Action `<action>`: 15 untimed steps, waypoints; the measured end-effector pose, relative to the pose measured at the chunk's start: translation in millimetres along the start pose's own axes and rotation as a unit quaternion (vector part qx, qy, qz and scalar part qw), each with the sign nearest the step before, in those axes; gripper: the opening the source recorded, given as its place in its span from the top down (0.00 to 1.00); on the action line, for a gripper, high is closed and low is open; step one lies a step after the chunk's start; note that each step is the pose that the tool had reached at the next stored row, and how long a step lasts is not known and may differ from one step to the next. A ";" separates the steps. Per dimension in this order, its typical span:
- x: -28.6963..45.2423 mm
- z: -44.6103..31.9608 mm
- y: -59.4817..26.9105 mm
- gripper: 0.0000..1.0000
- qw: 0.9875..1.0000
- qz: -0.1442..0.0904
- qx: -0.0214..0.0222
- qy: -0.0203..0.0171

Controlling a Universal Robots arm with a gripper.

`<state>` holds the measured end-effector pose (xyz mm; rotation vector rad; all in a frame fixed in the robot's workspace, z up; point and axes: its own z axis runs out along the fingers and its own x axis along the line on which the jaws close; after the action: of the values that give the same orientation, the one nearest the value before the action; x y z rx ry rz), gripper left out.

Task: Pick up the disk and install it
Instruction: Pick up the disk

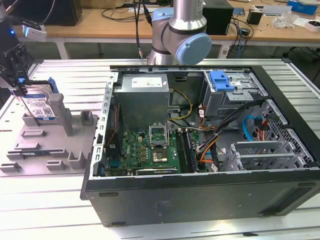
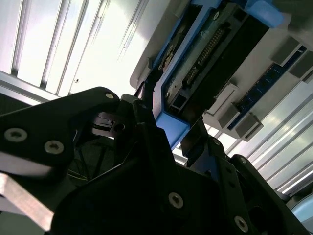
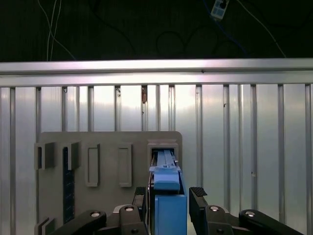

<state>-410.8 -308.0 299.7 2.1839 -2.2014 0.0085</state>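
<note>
The disk [image 1: 39, 106] is a silver-grey drive with a white-and-blue label in a blue bracket. It stands on edge in a slot of the grey holder [image 1: 50, 145] at the exterior view's left. My gripper [image 1: 19, 86] comes down onto its top edge from above. In the first wrist view the blue bracket edge of the disk [image 3: 167, 198] sits between the two black fingers [image 3: 198, 195], with its far end in the holder's slot [image 3: 164, 147]. In the second wrist view my gripper [image 2: 171, 122] straddles the disk [image 2: 205, 54], not yet gripping it.
An open computer case [image 1: 200, 200] lies at the centre and right, with a grey power supply [image 1: 144, 89], a motherboard [image 1: 150, 150], cables, and a metal drive cage [image 1: 240, 95] with a light-blue latch [image 1: 222, 80]. The ribbed metal table [image 1: 45, 200] lies around it. The arm's base [image 1: 180, 35] stands behind the case.
</note>
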 end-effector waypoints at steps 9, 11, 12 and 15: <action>0.0 1.7 0.0 0.61 1.000 0.000 0.000 0.000; -0.1 2.2 0.0 0.61 1.000 0.000 0.000 0.000; -0.1 2.2 0.0 0.61 1.000 0.000 0.000 0.000; -0.4 2.5 0.5 0.61 1.000 0.000 0.001 0.000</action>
<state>-411.3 -307.7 297.3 2.1849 -2.2025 0.0107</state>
